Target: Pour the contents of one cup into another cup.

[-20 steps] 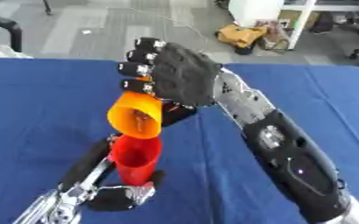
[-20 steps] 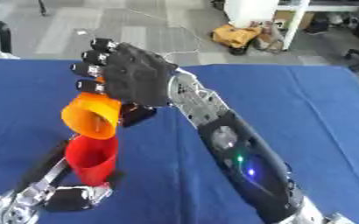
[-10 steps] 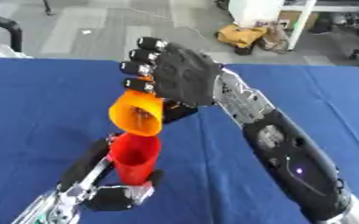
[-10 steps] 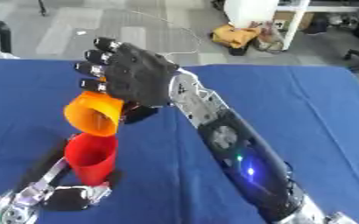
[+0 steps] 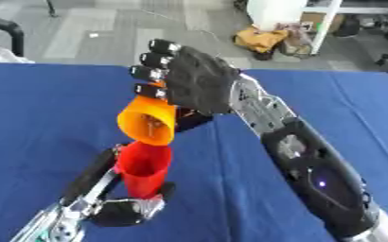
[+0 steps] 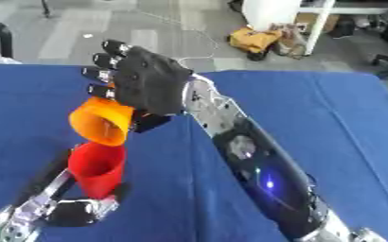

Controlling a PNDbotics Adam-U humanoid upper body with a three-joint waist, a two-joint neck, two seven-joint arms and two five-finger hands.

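Observation:
An orange cup [image 5: 149, 123] is tipped over, mouth down and toward me, right above a red cup [image 5: 144, 168]. My right hand [image 5: 196, 81] has its fingers curled round the orange cup from behind and above. The red cup is upright above the blue table [image 5: 40, 108], and my left hand [image 5: 106, 194] holds it low down, a thumb to its right and fingers to its left. The orange rim nearly meets the red rim. I can see inside the orange cup.
The blue table stretches to both sides of the cups. My right forearm [image 5: 313, 175] crosses the right half of the table. Beyond the far edge lie grey floor, a white cabinet [image 5: 276, 12] and a tan bag [image 5: 263, 40].
The orange cup has stayed tilted over the red cup, with only a slight shift. Both hands keep their hold.

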